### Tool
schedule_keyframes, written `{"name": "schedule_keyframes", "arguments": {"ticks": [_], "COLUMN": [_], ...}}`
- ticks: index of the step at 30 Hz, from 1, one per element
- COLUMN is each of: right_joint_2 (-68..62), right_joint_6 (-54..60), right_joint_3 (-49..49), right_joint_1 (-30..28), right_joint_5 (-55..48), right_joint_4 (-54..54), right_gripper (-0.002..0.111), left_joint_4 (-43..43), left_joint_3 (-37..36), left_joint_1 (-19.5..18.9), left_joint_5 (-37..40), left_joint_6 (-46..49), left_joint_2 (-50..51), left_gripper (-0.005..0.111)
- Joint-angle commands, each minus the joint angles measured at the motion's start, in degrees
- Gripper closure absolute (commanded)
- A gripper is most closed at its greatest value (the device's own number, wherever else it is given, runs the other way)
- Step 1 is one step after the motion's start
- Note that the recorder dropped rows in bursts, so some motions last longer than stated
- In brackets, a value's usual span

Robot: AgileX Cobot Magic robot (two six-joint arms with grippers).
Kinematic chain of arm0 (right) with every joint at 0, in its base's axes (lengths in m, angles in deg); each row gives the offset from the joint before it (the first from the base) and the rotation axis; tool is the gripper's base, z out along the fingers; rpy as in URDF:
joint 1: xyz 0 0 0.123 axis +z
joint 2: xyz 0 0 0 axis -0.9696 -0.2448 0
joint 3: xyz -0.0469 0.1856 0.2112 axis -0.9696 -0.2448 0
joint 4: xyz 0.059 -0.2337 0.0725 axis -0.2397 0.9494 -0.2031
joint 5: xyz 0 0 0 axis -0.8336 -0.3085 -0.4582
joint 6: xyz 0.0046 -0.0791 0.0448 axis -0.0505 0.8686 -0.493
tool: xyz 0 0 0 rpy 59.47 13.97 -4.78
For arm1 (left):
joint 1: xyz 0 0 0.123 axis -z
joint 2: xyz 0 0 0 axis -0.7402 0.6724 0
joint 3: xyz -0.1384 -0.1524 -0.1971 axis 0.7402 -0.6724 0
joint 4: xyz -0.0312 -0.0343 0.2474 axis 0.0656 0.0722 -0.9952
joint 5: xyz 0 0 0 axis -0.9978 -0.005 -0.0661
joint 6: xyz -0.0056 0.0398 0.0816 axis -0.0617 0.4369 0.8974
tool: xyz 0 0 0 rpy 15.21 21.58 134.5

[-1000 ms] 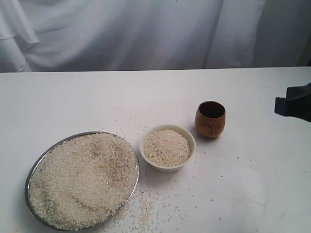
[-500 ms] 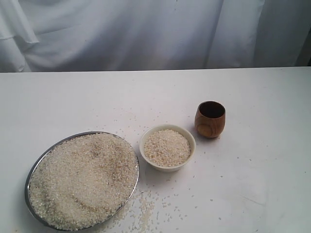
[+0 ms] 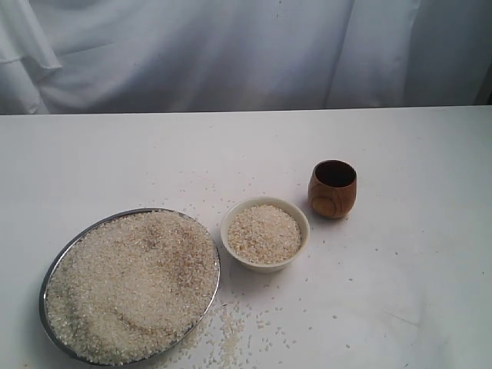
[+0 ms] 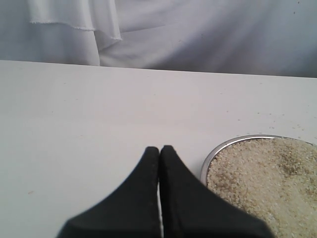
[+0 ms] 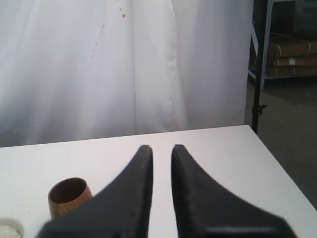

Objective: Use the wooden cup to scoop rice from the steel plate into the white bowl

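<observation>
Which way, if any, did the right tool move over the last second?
Yes. The right tool withdrew rightward off the exterior view, away from the wooden cup, which stayed put.

Bowl (image 3: 225, 231) between plate (image 3: 91, 225) and cup (image 3: 332, 194)

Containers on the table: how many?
3. Wide shiny steel plate at front left, heaped with rice; small cream-white ceramic bowl just right of it, also holding rice; brown barrel-shaped wooden cup behind-right of the bowl, upright. None appears hidden.
</observation>
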Motion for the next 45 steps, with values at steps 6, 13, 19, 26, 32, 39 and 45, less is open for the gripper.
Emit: {"name": "schedule_keyframes", "arguments": {"ticks": [6,13,19,26,32,39,45], "right_joint_2": [6.26,9.33,10.02,10.02,10.02,10.02,10.02], "right_joint_6": [19.99,28.24,26.45,25.3,25.45,25.45,25.45], "right_joint_3": [-8.51,-17.22,-18.13,-18.13,-18.13,-18.13,-18.13], "right_joint_1": [-1.91,-4.27,-5.17,-5.17,-5.17,-5.17,-5.17], "right_joint_5": [4.28,12.58,9.73,0.47,-1.42,-1.53,-1.53], "right_joint_4": [-18.08,-24.88,-24.48,-21.93,-21.81,-21.81,-21.81], "right_gripper": [0.106,0.108,0.108,0.108,0.108,0.108,0.108], "left_joint_4": [0.09,0.09,0.09,0.09,0.09,0.09,0.09], "left_joint_3": [-0.28,-0.28,-0.28,-0.28,-0.28,-0.28,-0.28], "left_joint_1": [-0.11,-0.11,-0.11,-0.11,-0.11,-0.11,-0.11], "left_joint_5": [-0.4,-0.4,-0.4,-0.4,-0.4,-0.4,-0.4], "left_joint_6": [-0.01,-0.01,-0.01,-0.01,-0.01,-0.01,-0.01], "left_joint_2": [-0.24,-0.24,-0.24,-0.24,-0.24,-0.24,-0.24], "left_gripper": [0.107,0.107,0.107,0.107,0.107,0.107,0.107]}}
